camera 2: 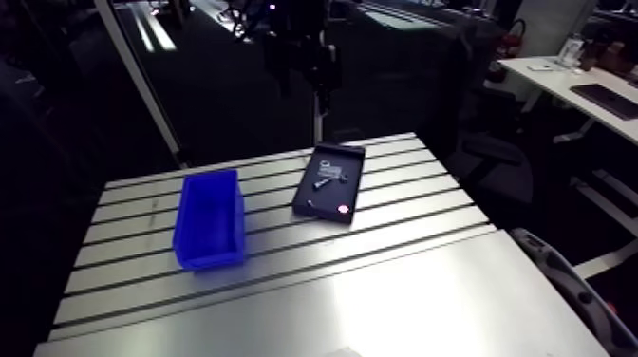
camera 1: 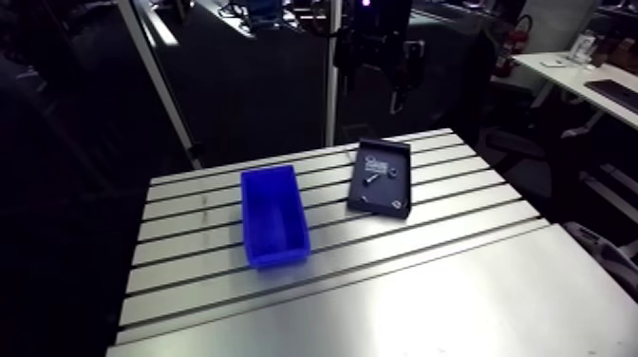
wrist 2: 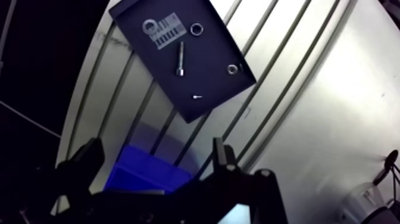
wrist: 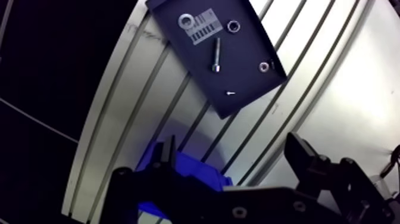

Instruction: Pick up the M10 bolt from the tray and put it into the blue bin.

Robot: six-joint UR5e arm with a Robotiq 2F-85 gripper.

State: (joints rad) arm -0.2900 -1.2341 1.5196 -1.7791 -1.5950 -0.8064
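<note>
The end effector hangs well above the desk, its two fingers apart with nothing between them. Taking 12 o'clock as straight ahead of the fingers in the wrist view, the blue bin sits nearest. It is almost under the end effector, off toward the 9 o'clock finger, and shows nothing inside.

Farther out at 12 o'clock lies the black tray, one corner turned toward the end effector. The first thing inside that corner is a small screw. Past it, near the tray's middle, lies the M10 bolt, flat and apart from the other parts. Its long axis runs nearly along the 12-to-6 line, with what looks like the head at the 6 o'clock end.

The fingers stand on the 9-to-3 line, so they already seem to lie across the shank. The coming move looks mostly like a reach forward and down, with little wrist turn.

A nut lies at about 3 o'clock from the bolt. Farthest out are a second nut at 1 o'clock and a washer at 11 o'clock, which rests on a barcode label.
</note>
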